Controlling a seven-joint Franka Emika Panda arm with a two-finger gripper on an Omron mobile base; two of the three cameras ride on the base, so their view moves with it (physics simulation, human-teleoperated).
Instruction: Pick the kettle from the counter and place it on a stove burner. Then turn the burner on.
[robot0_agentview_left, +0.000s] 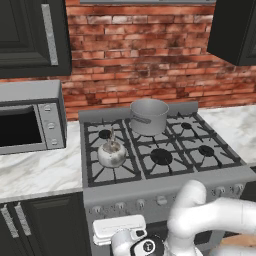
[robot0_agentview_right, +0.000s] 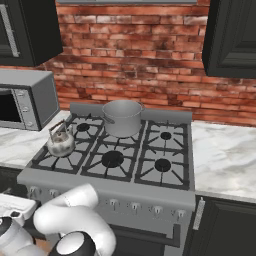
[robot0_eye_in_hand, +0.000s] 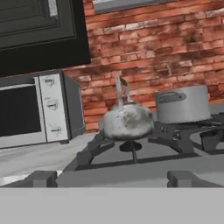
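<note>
We see our arm (robot0_agentview_left: 210, 215) as glossy white rounded tubes, with dark joint caps at six o'clock.

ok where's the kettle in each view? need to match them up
Left base view: kettle sits left of centre, on the stove's front-left grate.
Right base view: kettle is at mid-left, on that same front-left grate.
Hand view: kettle is near centre, seen side-on above the burner cap.
Shared landmark: the grey pot stands behind it on the stove, toward the brick wall.
</note>
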